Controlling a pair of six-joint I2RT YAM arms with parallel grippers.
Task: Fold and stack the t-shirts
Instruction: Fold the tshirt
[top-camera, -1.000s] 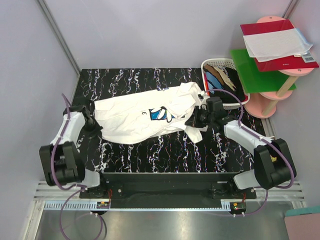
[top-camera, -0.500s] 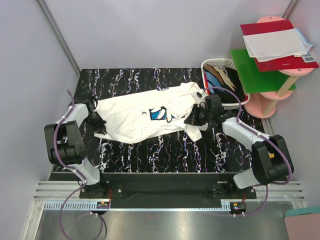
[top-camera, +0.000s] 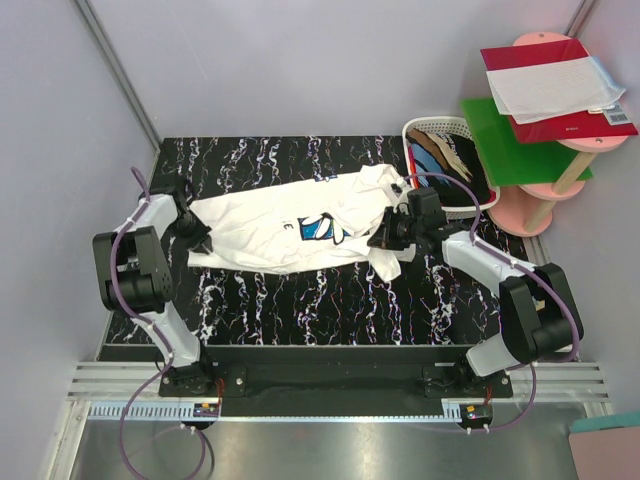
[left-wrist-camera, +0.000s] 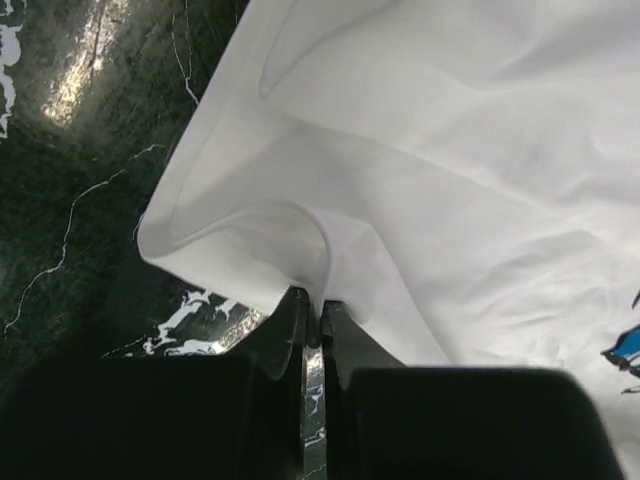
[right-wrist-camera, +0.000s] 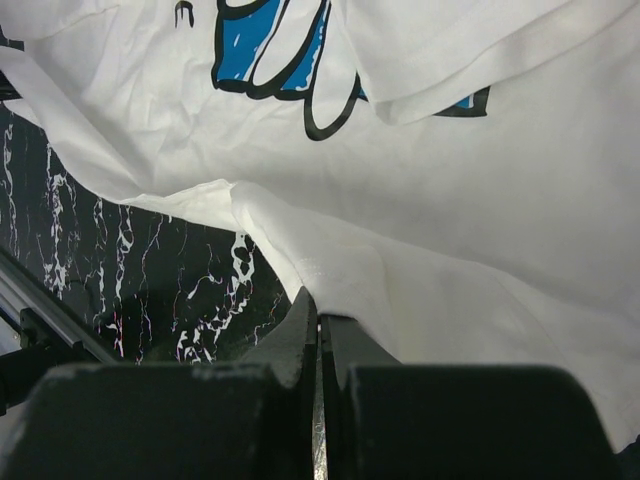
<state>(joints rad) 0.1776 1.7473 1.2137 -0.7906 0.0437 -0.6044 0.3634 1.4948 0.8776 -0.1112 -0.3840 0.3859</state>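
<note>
A large white t-shirt (top-camera: 290, 222) with a blue print (top-camera: 321, 229) lies stretched across the black marbled table (top-camera: 330, 300), rumpled at its right end. My left gripper (top-camera: 196, 236) is at the shirt's left edge, shut on a pinch of white cloth (left-wrist-camera: 300, 250). The right gripper (top-camera: 385, 240) is at the shirt's right end, shut on a fold of the same t-shirt (right-wrist-camera: 420, 290); the blue print (right-wrist-camera: 265, 45) shows just beyond it. More t-shirts, dark, blue and tan, sit in the white basket (top-camera: 447, 128).
The white basket stands at the table's back right corner. Beyond it, off the table, are a green board (top-camera: 520, 140), pink round stands (top-camera: 525, 210) and a red folder with a white sheet (top-camera: 555, 85). Grey walls close in the left and back.
The left arm has swung toward the table's back, drawing the shirt's left side outward and flatter. The right gripper has shifted slightly back and left, still holding cloth.
</note>
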